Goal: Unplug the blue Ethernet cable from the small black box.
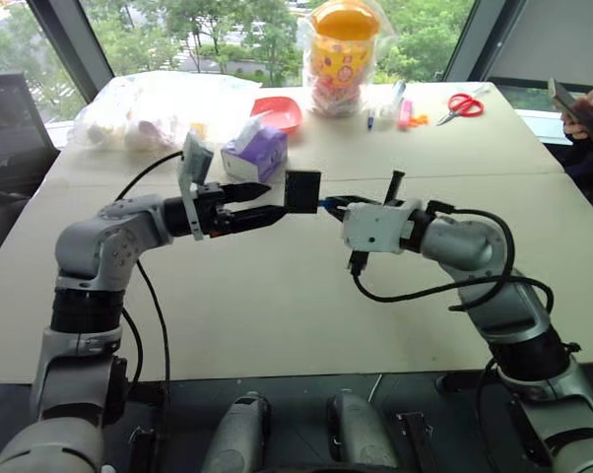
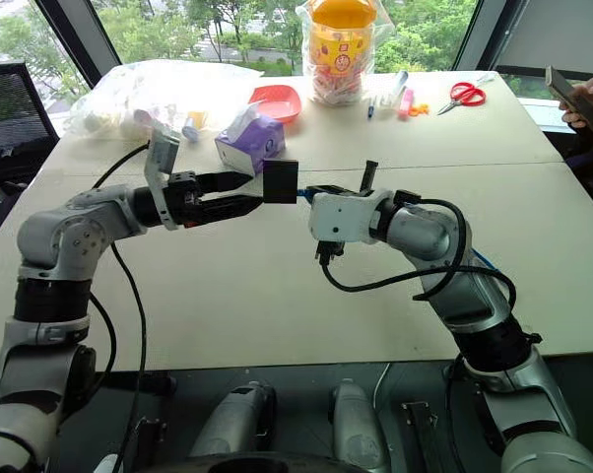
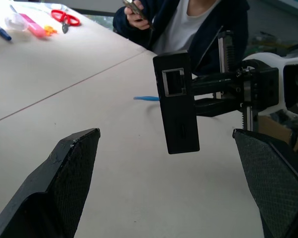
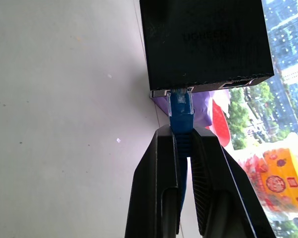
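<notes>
A long beige table [image 1: 277, 325] runs toward the windows, and above its middle the two arms meet, both lifted clear of the surface. The right gripper [image 4: 186, 141] points toward the left arm with its fingers pinched together on the blue cable [image 4: 181, 116], just behind the plug. That plug sits in a socket on the edge of the small black box [image 1: 303, 191], so the box hangs in the air off the end of the cable, between the two grippers and above the table. The left gripper [image 1: 267, 202] reaches in level from the other side, its black fingers spread wide apart and empty — the tips are just beside the box, and I cannot tell whether one of them brushes it. From the left wrist, the box shows a narrow face with a square open port, and a short piece of blue cable lies on the table beyond it. Farther back on the table stand a purple tissue box [image 1: 256, 152], a red dish [image 1: 280, 111], a heap of clear plastic bags [image 1: 149, 108] and a yellow-lidded jar wrapped in plastic [image 1: 342, 54]. Red-handled scissors [image 1: 462, 104] and a few pens lie near the far right corner — there a person's hand [image 1: 590, 110] holds a phone.
</notes>
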`<state>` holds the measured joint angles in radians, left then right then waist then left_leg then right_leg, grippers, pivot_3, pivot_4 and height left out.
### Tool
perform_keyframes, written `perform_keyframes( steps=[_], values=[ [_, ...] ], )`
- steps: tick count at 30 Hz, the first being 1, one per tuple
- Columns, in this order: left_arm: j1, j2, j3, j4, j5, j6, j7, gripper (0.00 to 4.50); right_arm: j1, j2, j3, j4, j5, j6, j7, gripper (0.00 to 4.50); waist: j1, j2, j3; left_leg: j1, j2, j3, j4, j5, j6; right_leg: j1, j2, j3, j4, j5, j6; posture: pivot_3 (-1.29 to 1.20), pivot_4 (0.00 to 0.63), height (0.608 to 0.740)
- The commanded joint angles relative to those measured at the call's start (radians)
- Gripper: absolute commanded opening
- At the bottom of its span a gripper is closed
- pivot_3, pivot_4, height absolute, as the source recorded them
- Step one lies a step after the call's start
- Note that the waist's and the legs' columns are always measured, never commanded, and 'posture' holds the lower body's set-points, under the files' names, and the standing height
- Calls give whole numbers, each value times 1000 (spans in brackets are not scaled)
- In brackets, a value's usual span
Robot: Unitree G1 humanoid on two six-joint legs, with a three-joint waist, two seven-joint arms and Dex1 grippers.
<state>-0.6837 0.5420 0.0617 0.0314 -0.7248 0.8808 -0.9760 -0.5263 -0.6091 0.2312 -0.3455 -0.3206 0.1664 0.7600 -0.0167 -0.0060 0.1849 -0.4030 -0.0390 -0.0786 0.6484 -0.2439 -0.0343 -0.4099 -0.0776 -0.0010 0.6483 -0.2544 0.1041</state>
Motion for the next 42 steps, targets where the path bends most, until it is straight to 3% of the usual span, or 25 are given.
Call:
perform_keyframes(
  steps=[1,10,13,19,23,27,30,36,37,42],
  values=[
    [-45,-10,9,-11,-41,29,-19,4500,-20,-7,9,-41,-49,-38,-29,39,1,0,0,0,0,0,0,0,0,0,0,0,0,0,0,0,150,740],
    [-47,-41,16,-14,-56,44,-2,4500,-11,-1,33,-66,-67,-63,-11,39,2,0,0,-1,0,-1,-1,0,0,0,0,0,-1,0,0,0,150,740],
    [-16,-46,-8,-44,-46,35,-6,3680,-21,6,40,-77,-71,-59,-5,0,0,0,0,-1,0,-1,-1,0,0,0,0,0,-1,0,0,0,150,740],
    [-9,-52,-11,-42,-41,20,-2,640,-23,7,44,-92,-68,-48,8,0,3,0,0,-1,0,-1,0,0,0,0,0,0,-1,0,0,0,150,740],
    [-17,-47,-10,-28,-35,21,-3,516,-25,5,43,-95,-54,-25,31,0,3,0,0,-1,0,-1,0,0,0,0,0,0,-1,0,0,0,150,740],
    [-28,-26,-13,-5,-29,36,-18,516,-19,51,3,-139,105,163,117,0,3,0,0,-1,0,-2,-1,0,0,0,0,0,-1,0,0,0,150,740],
    [-37,10,-27,18,-23,43,-64,516,-35,73,-67,-189,292,392,205,1226,2,0,0,-1,0,-2,-1,0,0,0,0,0,-1,0,0,0,150,740],
    [-49,84,-69,10,-18,36,-182,516,-181,66,-253,-208,726,1002,328,4242,3,0,0,-1,0,-3,-1,0,0,0,-1,-1,-1,0,-1,0,150,740],
    [-54,89,-67,12,-25,44,-195,516,-215,86,-284,-184,765,1083,311,4478,3,0,0,-1,0,-3,-1,0,0,0,-1,-1,-1,0,-1,0,150,740],
    [-77,113,-72,5,-31,45,-263,516,-294,195,-375,-26,882,1308,224,4478,3,0,0,-2,0,-3,-1,0,0,-1,-2,-1,-1,-1,-2,0,150,740]
  ],
)
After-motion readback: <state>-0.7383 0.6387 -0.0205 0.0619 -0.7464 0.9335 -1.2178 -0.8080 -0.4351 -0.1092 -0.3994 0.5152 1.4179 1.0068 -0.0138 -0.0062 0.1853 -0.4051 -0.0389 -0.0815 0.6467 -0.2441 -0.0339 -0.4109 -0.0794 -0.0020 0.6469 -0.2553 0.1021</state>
